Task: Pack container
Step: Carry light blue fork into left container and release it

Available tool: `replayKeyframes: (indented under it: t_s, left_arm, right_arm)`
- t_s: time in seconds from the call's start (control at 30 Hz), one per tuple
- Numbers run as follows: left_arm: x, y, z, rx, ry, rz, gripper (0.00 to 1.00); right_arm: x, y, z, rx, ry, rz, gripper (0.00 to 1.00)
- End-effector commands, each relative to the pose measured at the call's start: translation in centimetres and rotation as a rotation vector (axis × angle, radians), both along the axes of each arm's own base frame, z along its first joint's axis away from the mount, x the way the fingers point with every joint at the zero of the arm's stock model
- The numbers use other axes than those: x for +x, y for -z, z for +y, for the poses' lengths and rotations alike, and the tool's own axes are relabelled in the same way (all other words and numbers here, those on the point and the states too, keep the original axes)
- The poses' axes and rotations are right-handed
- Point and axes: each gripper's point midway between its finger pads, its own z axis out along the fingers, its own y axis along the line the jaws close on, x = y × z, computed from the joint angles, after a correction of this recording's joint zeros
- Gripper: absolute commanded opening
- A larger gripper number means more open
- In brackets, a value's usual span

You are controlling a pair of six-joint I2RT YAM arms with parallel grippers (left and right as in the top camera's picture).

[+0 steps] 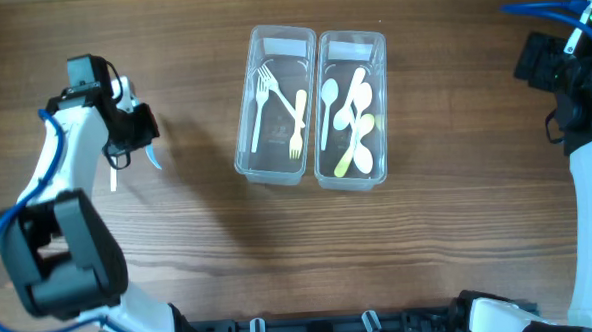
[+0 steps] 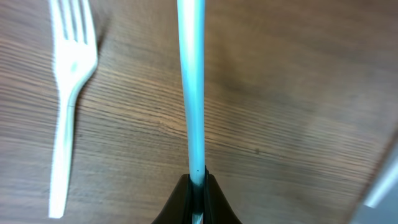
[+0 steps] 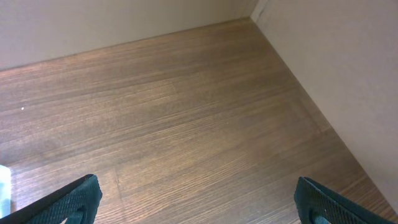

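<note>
- Pincer on the left (image 2: 198,190), at 9 o'clock of the desk (image 1: 429,240), is clamped on a pale blue utensil handle (image 2: 191,81).
- White fork (image 2: 68,106) lies just beside it.
- Fork container (image 1: 245,138) and spoon container (image 1: 381,102) sit side by side toward 12 o'clock.
- Right pincer (image 3: 196,202), at 3 o'clock, spread wide, empty.

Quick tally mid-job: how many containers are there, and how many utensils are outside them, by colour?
Clear containers: 2
White fork, loose: 1
Light-blue utensil, held in the left gripper: 1
Total: 4
</note>
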Motion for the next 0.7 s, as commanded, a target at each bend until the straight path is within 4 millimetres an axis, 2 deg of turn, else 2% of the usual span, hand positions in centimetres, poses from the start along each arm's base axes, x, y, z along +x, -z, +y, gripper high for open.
replayKeyframes:
  t_s: [0.0, 0.13, 0.4, 0.5, 0.67]
  left_arm:
    - [-0.2, -3.8, 0.0, 0.010, -0.021, -0.085, 0.04]
    - [-0.9, -4.0, -0.4, -0.005, -0.018, -0.067, 0.04]
    - [-0.7, -4.8, -3.3, -0.117, -0.029, -0.082, 0.04]
    - [0.1, -7.2, -6.7, -0.219, 0.013, -0.160, 0.04]
    - [0.5, -13.2, -13.6, -0.275, 0.234, -0.359, 0.04]
  right_arm:
    - [0.0, -1.0, 0.1, 0.004, -0.001, -0.031, 1.00]
    - [0.0, -1.0, 0.1, 0.004, -0.001, -0.031, 1.00]
    - [0.0, -1.0, 0.1, 0.004, -0.001, -0.031, 1.00]
    - [0.0, -1.0, 0.1, 0.005, -0.001, -0.031, 1.00]
    - [0.0, -1.0, 0.1, 0.005, -0.001, -0.031, 1.00]
